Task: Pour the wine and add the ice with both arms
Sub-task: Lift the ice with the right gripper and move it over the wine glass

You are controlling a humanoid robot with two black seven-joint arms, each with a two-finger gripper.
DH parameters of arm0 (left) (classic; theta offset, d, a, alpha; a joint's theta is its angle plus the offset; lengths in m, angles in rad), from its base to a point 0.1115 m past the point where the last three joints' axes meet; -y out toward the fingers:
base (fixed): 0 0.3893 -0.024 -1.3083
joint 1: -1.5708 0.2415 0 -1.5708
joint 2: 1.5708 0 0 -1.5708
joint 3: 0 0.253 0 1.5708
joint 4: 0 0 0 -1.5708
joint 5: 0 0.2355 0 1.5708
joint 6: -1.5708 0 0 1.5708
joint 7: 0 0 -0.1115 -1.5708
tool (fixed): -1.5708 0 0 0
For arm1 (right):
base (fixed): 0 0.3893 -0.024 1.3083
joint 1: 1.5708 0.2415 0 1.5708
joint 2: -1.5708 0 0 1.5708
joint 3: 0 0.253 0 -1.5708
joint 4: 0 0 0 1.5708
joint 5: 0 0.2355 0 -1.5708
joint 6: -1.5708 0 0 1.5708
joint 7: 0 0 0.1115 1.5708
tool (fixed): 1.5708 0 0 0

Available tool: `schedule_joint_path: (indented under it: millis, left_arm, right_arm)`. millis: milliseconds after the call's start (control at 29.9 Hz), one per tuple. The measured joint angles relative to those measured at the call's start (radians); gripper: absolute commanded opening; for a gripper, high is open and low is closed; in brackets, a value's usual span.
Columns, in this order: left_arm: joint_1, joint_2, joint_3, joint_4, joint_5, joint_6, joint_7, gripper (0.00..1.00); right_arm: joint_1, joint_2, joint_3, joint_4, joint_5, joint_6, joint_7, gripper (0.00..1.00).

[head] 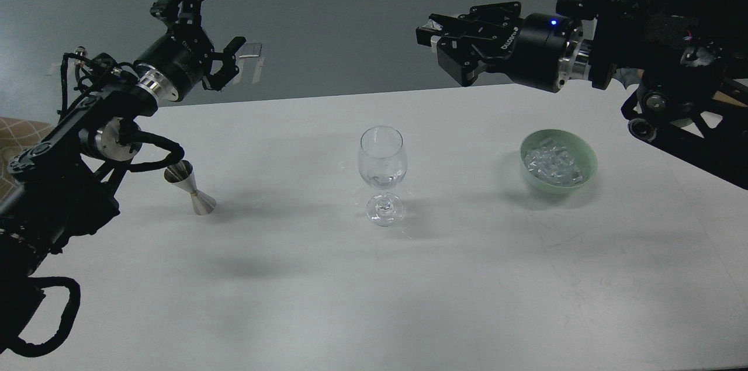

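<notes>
A clear stemmed wine glass point(383, 155) stands upright at the table's middle. A pale green bowl point(549, 187) to its right holds several clear ice cubes point(552, 162). My right gripper point(431, 38) hovers high above the table's far edge, up and to the right of the glass. Its fingers are closed on a small pale glassy bit at their tips, seemingly an ice cube point(431, 24). My left gripper point(217, 17) is open and empty, raised at the far left. A steel jigger point(190, 187) stands on the table below it, beside the left arm.
The white table point(467, 277) spans the view, with grey floor beyond its far edge. The right arm's thick black links point(672, 85) hang over the table's right side, behind the bowl. A looped black cable point(41, 318) lies at the lower left.
</notes>
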Motion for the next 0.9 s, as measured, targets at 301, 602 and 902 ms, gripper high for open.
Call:
schedule_joint_path:
  millis: [301,602,902]
  left_arm:
    - [-0.005,-0.003,-0.002,0.0,-0.001,0.0,0.003,0.98]
    - [0.0,-0.009,-0.002,0.0,-0.001,0.001,0.003,0.98]
    - [0.007,-0.009,-0.002,0.0,0.0,-0.001,0.001,0.98]
  right_arm:
    - [0.003,0.058,-0.046,0.004,0.041,0.014,-0.01,0.04]
    - [-0.006,0.052,-0.107,0.027,0.048,0.026,0.002,0.04]
    - [-0.023,0.059,-0.125,0.027,0.048,0.027,0.003,0.04]
